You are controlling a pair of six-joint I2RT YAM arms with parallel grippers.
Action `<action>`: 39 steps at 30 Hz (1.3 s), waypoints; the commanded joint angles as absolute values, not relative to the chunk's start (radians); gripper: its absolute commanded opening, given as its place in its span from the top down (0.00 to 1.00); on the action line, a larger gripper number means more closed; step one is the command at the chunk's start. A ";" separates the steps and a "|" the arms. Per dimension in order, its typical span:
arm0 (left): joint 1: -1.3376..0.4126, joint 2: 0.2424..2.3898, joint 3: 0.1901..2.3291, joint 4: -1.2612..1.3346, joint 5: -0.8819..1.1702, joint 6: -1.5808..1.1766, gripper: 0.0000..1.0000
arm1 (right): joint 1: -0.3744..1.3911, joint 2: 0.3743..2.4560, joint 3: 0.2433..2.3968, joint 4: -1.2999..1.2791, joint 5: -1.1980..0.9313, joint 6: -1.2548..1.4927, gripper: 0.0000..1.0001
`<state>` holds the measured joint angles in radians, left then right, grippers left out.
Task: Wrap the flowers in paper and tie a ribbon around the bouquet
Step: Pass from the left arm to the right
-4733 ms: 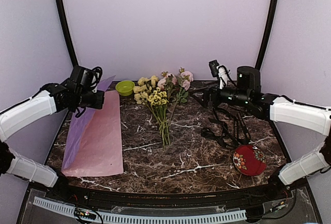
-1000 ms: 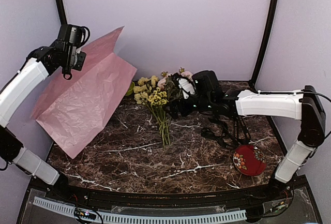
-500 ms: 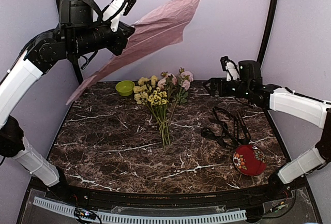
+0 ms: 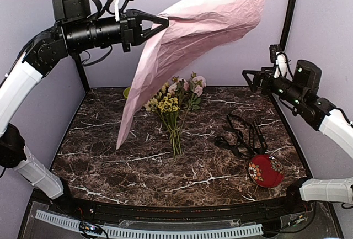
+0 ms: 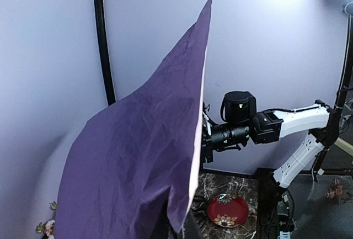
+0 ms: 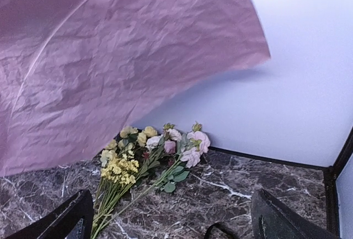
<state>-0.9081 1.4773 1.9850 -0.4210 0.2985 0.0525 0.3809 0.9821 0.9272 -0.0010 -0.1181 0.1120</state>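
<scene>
The paper is a big pink-lilac sheet held high in the air, billowing over the table's middle, its lower corner hanging to the left of the flowers. My left gripper is shut on its edge. In the left wrist view the paper fills the lower left and hides most of the left gripper. The flowers lie on the marble with heads to the back, also seen as flowers in the right wrist view. The black ribbon lies in loops right of them. My right gripper hovers open at the back right, empty.
A red patterned dish sits at the front right of the marble table. A green bowl peeks out behind the hanging paper at the back left. Lilac walls and black poles close off the back.
My left arm has swung the paper higher and to the right, so it now spreads over the flowers. My right arm has lifted and drawn back to the right.
</scene>
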 commanded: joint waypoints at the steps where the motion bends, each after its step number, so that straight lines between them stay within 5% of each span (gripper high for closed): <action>1: -0.746 1.458 1.949 -0.247 0.564 -0.222 1.00 | 0.346 0.980 0.916 0.020 -0.036 0.132 0.00; 14: -0.380 1.694 1.779 -0.123 0.694 -0.540 1.00 | 0.242 1.081 0.974 -0.141 0.055 0.191 0.00; 18: -0.370 1.746 1.740 -0.165 0.650 -0.488 1.00 | 0.241 1.119 0.991 -0.174 -0.014 0.151 0.00; 25: -0.371 1.694 1.683 -0.171 0.612 -0.369 1.00 | 0.242 1.179 1.004 -0.068 -0.427 0.153 0.00; 39: -0.372 1.667 1.671 -0.255 0.525 -0.213 1.00 | 0.248 1.201 0.974 -0.063 -0.527 0.088 0.00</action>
